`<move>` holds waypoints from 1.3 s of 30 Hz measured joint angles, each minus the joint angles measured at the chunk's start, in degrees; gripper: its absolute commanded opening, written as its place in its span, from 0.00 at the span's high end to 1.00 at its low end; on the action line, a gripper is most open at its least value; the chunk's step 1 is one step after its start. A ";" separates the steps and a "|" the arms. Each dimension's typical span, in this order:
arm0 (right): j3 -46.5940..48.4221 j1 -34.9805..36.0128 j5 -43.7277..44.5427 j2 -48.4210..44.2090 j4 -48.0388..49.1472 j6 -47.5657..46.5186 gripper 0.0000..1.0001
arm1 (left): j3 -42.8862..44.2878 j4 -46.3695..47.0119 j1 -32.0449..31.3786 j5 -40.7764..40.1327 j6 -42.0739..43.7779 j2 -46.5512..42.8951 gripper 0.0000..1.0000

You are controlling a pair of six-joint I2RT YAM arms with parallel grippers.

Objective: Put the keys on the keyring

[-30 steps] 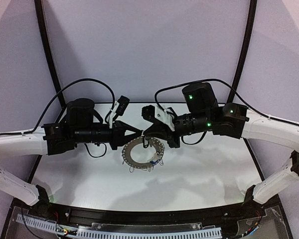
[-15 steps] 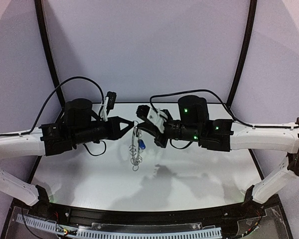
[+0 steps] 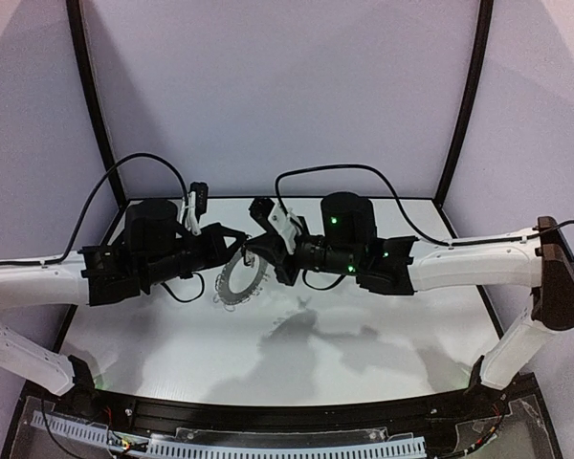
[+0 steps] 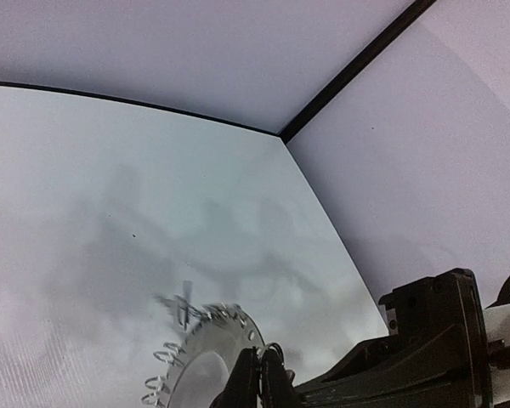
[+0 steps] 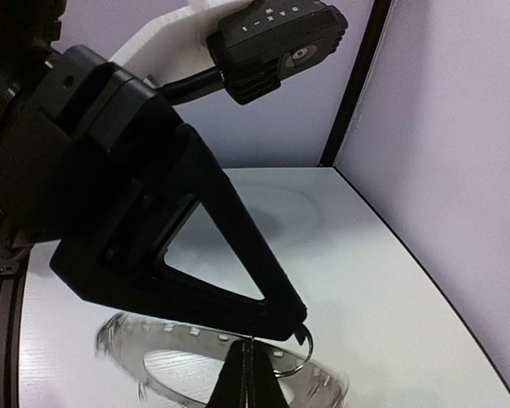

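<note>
The keyring (image 3: 225,292), a flat grey disc with wire loops on its rim, hangs tilted above the table between both grippers and is motion-blurred. My left gripper (image 3: 239,251) is shut on a wire loop (image 4: 273,348) at the ring's upper rim (image 4: 229,335). My right gripper (image 3: 256,251) faces it tip to tip. Its thin fingers (image 5: 247,350) are shut at that loop (image 5: 307,354). A blurred dark shape (image 4: 184,303) hangs at the far rim, and I cannot tell whether it is one of the keys.
The white table (image 3: 364,335) lies under the arms, with their shadows on it. Black frame posts (image 3: 459,115) and purple walls close the back and sides. Cables (image 3: 344,170) loop above both wrists.
Both grippers have lifted the keyring off the table and carried it left. It hung edge-on half a second ago and now shows its face. The blue key seen then no longer shows.
</note>
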 measured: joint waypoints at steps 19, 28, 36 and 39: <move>-3.74 0.33 3.48 -2.58 9.20 13.99 0.62 | -2.54 12.57 0.35 -0.57 -1.20 -0.52 0.99; -8.46 1.90 3.19 -20.41 -2.23 9.44 0.24 | -5.40 14.82 1.14 -2.03 6.16 -4.55 0.99; -9.68 0.39 12.76 -28.09 -8.85 9.11 0.02 | -5.86 13.05 1.14 -4.98 16.00 -6.32 0.99; -9.81 -0.39 16.15 -28.24 -11.63 9.99 0.02 | -5.79 10.21 1.16 -6.19 19.87 -6.21 0.99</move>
